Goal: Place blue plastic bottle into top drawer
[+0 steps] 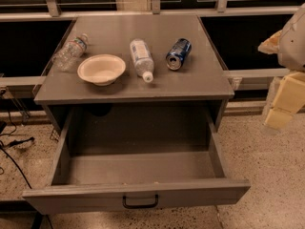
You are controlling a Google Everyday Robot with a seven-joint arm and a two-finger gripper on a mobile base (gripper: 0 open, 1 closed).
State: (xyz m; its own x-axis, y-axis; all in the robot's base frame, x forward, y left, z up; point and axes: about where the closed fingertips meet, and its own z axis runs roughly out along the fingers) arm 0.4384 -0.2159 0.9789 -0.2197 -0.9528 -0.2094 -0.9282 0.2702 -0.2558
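Note:
The blue plastic bottle [141, 59] lies on its side in the middle of the grey cabinet top [190, 82], white cap toward the front. The top drawer [136, 194] is pulled wide open below, with a small black handle [140, 202] at its front centre; nothing shows inside it. My gripper [280, 109] hangs at the right edge of the view, beside and right of the cabinet, well apart from the bottle and holding nothing.
A white bowl [101, 69] sits left of the bottle. A clear water bottle [70, 52] lies at the far left. A dark blue soda can [178, 54] lies to the right. Black cables [12, 149] run on the floor at left. A window rail runs behind.

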